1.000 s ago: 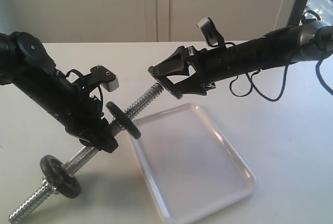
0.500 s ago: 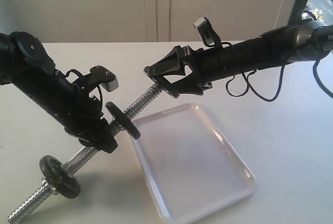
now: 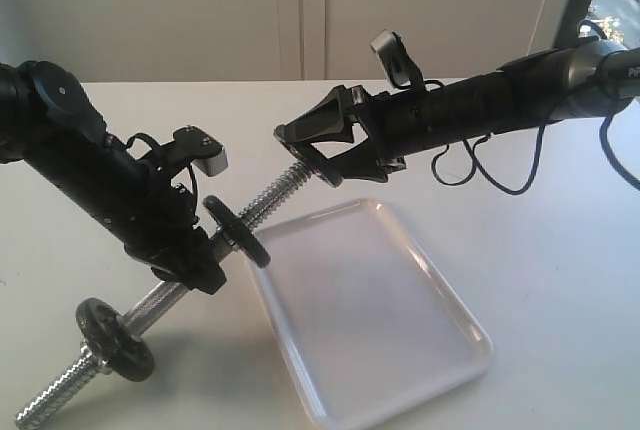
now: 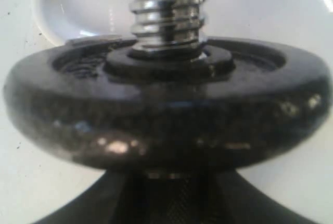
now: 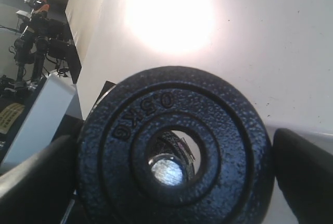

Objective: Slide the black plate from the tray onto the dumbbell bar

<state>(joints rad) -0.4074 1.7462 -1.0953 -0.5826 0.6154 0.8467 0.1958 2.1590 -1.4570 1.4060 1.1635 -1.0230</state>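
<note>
- R hand pinches black plate by its rim, off the tray, just at the bar 's raised threaded end.
- Bar tip shows off-centre in plate hole: centre it, square plate to bar, then push.
- L hand clamps bar mid-length; hold rigid.

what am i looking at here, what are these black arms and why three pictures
These are two robot arms, each ending in a two-fingered gripper. The wide picture comes from a camera off the arms; each close-up comes from a camera on one arm's wrist. On the table lies a white tray with nothing on it. The left gripper clamps a tilted chrome dumbbell bar, which carries a dark disc above the grip and a second disc below. The right gripper holds the black plate at the bar's upper threaded end; its wrist camera looks through the plate's hole at what seems to be the bar's tip.
</note>
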